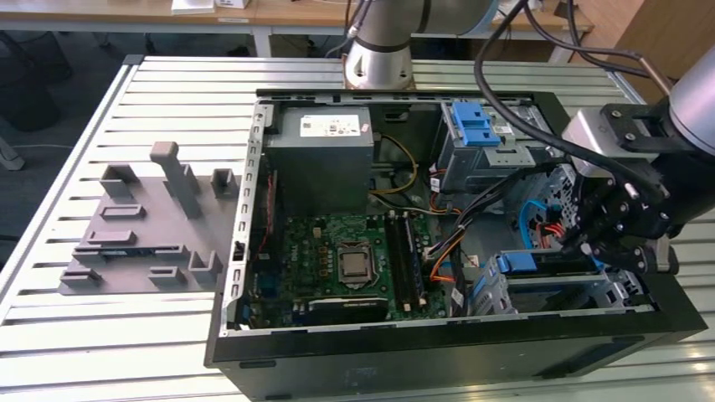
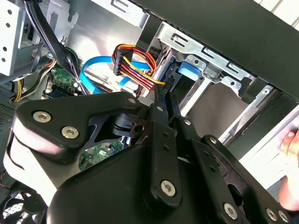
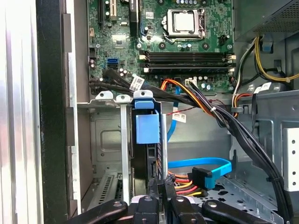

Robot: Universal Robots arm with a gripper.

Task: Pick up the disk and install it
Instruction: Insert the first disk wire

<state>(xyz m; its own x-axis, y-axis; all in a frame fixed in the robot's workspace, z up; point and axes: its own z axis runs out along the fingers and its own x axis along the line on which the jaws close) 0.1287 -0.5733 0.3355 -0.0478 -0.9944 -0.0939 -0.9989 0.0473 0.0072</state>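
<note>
The disk [image 1: 547,265] stands on edge in the drive bay at the front corner of the open computer case, on the exterior view's right. Its blue plastic carrier tab [image 3: 147,128] faces the motherboard. My gripper [image 1: 590,249] is at the disk's outer end, inside the case. In both wrist views the black fingers [image 3: 156,196] sit close together on the disk's dark edge. The fingertips reach to just short of the blue carrier [image 2: 189,72] and the bay's metal rails.
The grey power supply [image 1: 324,146] and green motherboard [image 1: 347,251] fill the case's other half. Another blue carrier [image 1: 475,126] sits in the far bay. Coloured power wires and a blue data cable [image 3: 201,170] hang beside the bay. A grey fixture plate [image 1: 146,226] lies on the table. A person's hand [image 2: 290,144] shows outside the case.
</note>
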